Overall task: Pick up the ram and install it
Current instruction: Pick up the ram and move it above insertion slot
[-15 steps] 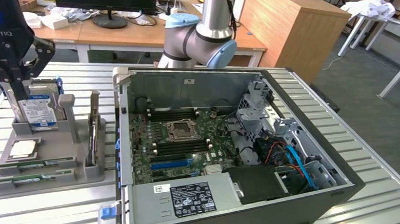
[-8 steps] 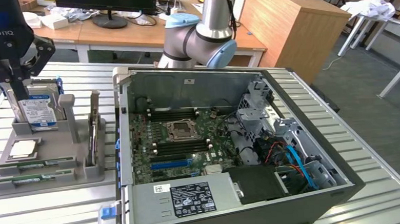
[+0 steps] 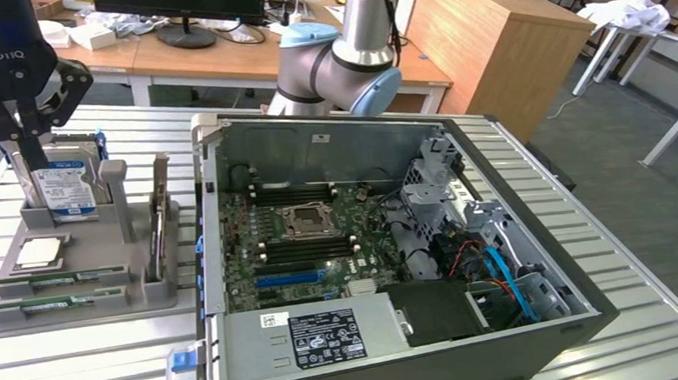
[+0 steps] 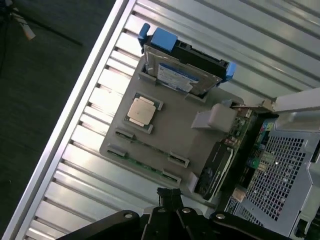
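Two green ram sticks (image 3: pixel 62 278) lie flat in slots at the front of a grey holder tray (image 3: pixel 87 255), left of the open computer case (image 3: pixel 376 240) in the exterior view. My black gripper (image 3: pixel 27 158) hangs over the tray's front end, in front of the hard drive (image 3: pixel 63 191), well above the ram. Its fingers are shut with nothing between them. In the wrist view the ram (image 4: pixel 145 165) lies in the tray (image 4: pixel 170 130), just beyond my closed fingertips (image 4: pixel 170 196). Black memory slots (image 3: pixel 301 244) flank the processor socket (image 3: pixel 306 218) on the motherboard.
The tray also holds a loose processor chip (image 3: pixel 38 251), an upright expansion card (image 3: pixel 157 217) and a grey post (image 3: pixel 113 189). The case has a power supply (image 3: pixel 312 335) at the front and blue cables (image 3: pixel 500 269) at the exterior view's right. The slatted metal table (image 3: pixel 69 361) runs under everything.
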`<state>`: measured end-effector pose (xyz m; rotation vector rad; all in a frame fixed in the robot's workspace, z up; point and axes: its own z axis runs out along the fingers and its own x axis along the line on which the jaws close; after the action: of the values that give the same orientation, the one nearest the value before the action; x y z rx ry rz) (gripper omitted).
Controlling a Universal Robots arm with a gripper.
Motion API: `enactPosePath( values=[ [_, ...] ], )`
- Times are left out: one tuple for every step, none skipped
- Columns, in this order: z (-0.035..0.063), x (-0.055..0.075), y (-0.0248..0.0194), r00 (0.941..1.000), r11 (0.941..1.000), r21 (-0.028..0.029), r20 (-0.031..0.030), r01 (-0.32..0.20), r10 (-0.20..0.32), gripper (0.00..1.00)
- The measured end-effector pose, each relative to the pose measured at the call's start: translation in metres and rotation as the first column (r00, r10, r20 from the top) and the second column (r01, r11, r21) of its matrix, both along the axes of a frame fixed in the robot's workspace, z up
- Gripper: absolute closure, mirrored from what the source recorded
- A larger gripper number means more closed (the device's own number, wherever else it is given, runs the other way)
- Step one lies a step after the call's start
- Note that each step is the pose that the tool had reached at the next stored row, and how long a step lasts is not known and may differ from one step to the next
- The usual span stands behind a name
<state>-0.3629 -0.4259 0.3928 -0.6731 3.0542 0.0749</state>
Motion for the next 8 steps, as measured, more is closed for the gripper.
enactPosePath(
  values=[
    [0.0000,0.0000,0.0000,0.9998,0.9998,0.0000,0.0000,-0.018,0.018,0.90],
    [0.0000,0.0000,0.0000,0.9994,0.9994,0.0000,0.0000,-0.035,0.035,0.90],
    [0.0000,0.0000,0.0000,0.9986,0.9986,0.0000,0.0000,-0.053,0.053,0.90],
    [-0.0001,0.0000,0.0000,0.9975,0.9975,0.0000,0.0000,-0.071,0.071,0.90],
    [-0.0001,0.0000,0.0000,0.9959,0.9959,0.0000,0.0000,-0.091,0.091,0.90],
    [-0.0001,0.0000,0.0000,0.9941,0.9941,0.0000,0.0000,-0.109,0.109,0.90],
    [-0.0001,0.0000,0.0000,0.9920,0.9920,0.0000,0.0000,-0.126,0.126,0.90],
    [-0.0001,0.0000,0.0000,0.9895,0.9895,0.0000,0.0000,-0.144,0.144,0.90]
  ],
)
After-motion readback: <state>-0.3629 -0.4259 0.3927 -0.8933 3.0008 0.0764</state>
